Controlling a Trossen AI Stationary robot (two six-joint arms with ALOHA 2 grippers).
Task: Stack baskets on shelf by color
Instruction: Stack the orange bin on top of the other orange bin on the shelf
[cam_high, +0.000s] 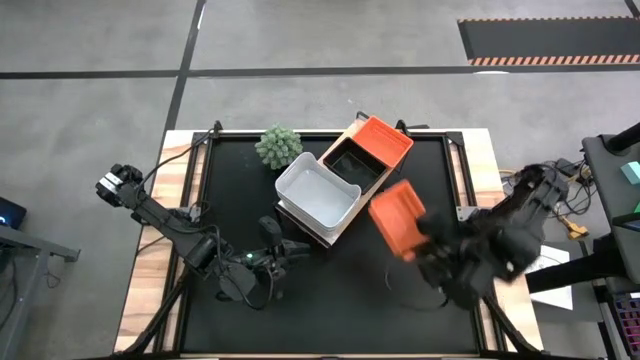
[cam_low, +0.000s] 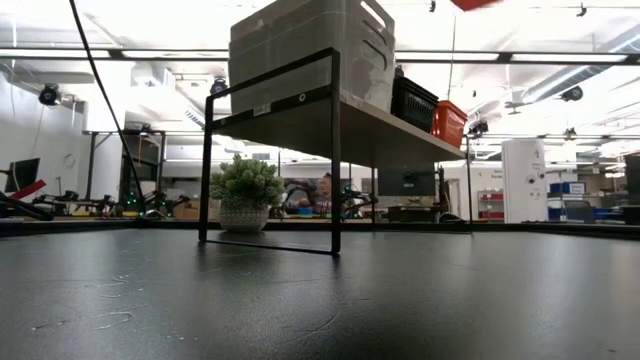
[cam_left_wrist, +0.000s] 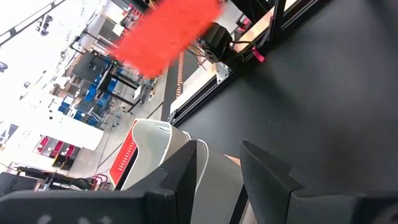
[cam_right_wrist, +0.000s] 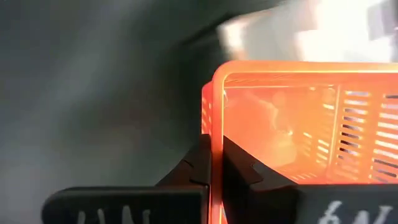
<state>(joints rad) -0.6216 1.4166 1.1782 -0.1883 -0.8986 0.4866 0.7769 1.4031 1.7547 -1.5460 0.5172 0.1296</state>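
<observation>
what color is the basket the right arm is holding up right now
Orange-red. The held basket shows best in the right wrist view, its wall clamped between the jaws of the right gripper.

No legible text, label, brand or number is found in any of the views. White marks are seen on the dark body of the right hand in its own wrist view, but they are cut off at the picture's edge and cannot be read. Faint pale marks are likewise seen on the left hand, too blurred to be made out.
</observation>
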